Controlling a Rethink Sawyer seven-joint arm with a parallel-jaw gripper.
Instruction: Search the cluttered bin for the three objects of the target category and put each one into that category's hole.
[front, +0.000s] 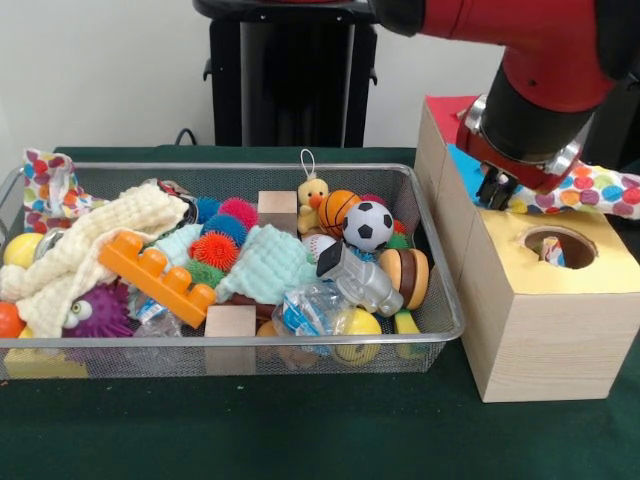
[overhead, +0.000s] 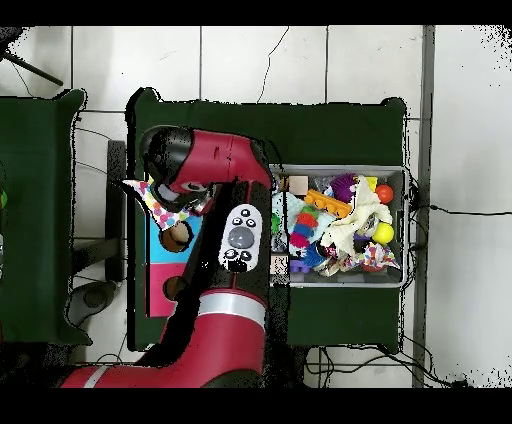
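The wire-mesh bin (front: 440, 330) holds mixed toys and shows in the overhead view too (overhead: 404, 215). My gripper (front: 495, 192) hangs over the pale wood box (front: 545, 340), just behind the yellow-surrounded hole (front: 560, 245), and is shut on a polka-dot fabric piece (front: 590, 190) that trails to the right. In the overhead view this piece (overhead: 160, 203) spreads under the arm. Another dotted piece (front: 553, 252) shows inside the hole. A third polka-dot piece (front: 45, 185) lies over the bin's back left corner, also seen from overhead (overhead: 378, 258).
Blue-surrounded (front: 465, 170) and red-surrounded (front: 450, 105) tops lie behind the yellow one. In the bin are a cream waffle cloth (front: 90, 245), a mint cloth (front: 265, 265), an orange brick (front: 155, 275), wooden blocks (front: 230, 325), balls and a duck (front: 313, 195).
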